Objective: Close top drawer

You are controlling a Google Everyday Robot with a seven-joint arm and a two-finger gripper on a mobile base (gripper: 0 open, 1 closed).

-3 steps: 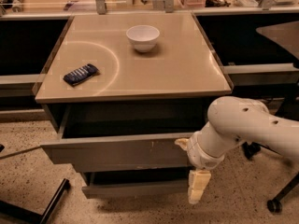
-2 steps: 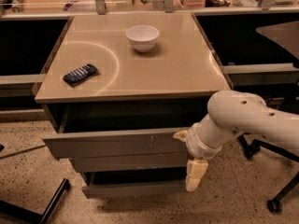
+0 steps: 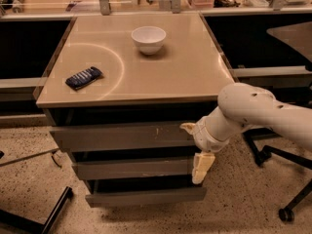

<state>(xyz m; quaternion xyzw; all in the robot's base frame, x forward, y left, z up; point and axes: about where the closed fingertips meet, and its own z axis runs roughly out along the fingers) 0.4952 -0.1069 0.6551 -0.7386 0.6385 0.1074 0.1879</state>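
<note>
The top drawer [image 3: 122,136] is a wide grey wood-grain drawer under the tan tabletop [image 3: 161,77]. Its plain front has small pale chips and stands out only a little from the cabinet, with a dark gap above it. My gripper [image 3: 191,152] is at the right end of that front, on the white arm [image 3: 253,113] reaching in from the right. It is open and holds nothing. One cream finger [image 3: 187,127] touches the drawer front near its top right corner. The other finger [image 3: 202,167] hangs down in front of the middle drawer.
Two shorter grey drawers, the middle one [image 3: 131,168] and the bottom one [image 3: 144,197], are further below. A white bowl [image 3: 148,39] and a dark phone-like object [image 3: 84,77] lie on the tabletop. An office chair base [image 3: 287,199] is at the right. A black leg [image 3: 44,218] is at the lower left.
The top drawer's front has slid back towards the cabinet, and the opening above it has shrunk. My gripper and arm have moved inward with it.
</note>
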